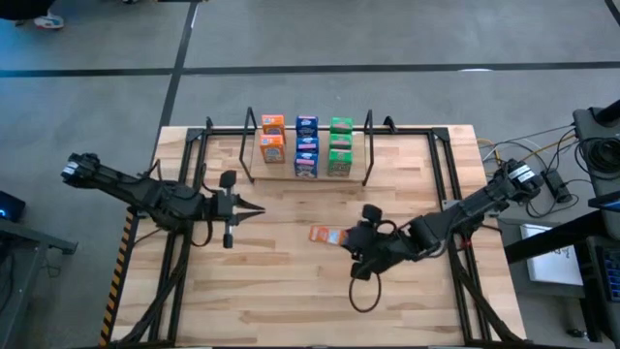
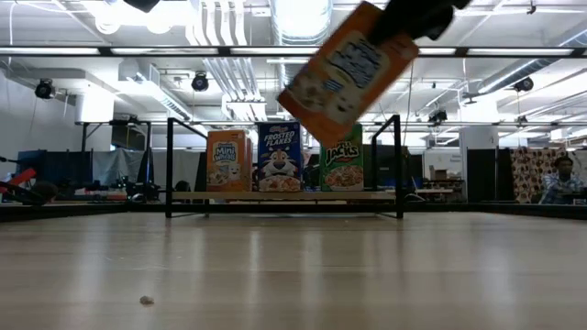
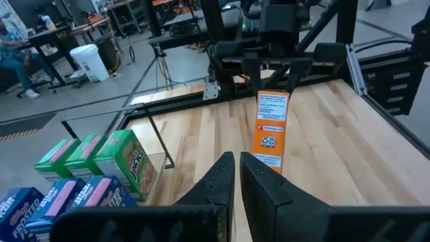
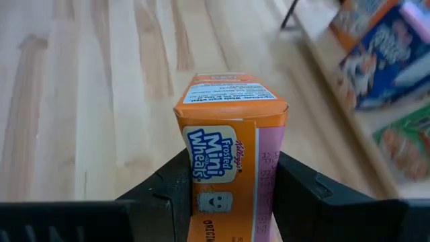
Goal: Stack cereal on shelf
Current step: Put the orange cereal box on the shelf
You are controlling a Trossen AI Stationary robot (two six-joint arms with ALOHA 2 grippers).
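orange cereal box (image 4: 228, 144), nearest the right wrist camera, sits clamped between the two fingers of the right claw (image 1: 360, 244), held clear of the bench (image 1: 291, 301) and tilted, as the low view shows it hanging slantwise above the boards. from above, that claw and its box lie just to the right of the bench's middle, well apart from the shelf (image 1: 308, 174), which stands at twelve o'clock. on the shelf the orange column (image 1: 272, 139) holds two boxes, while the blue column (image 1: 306, 145) and the green column (image 1: 340, 145) each show three, so the gap for this box is judged to be in the orange column.

risks from here: the box is gripped near its top with much of it sticking out past the fingers, so it could swivel or slip when swung. carried in tilted, it may clip the shelf's upright hoop or knock the two orange boxes over. released while askew, it would likely topple.

left claw (image 1: 254, 208) is clenched on nothing, waiting at nine o'clock.
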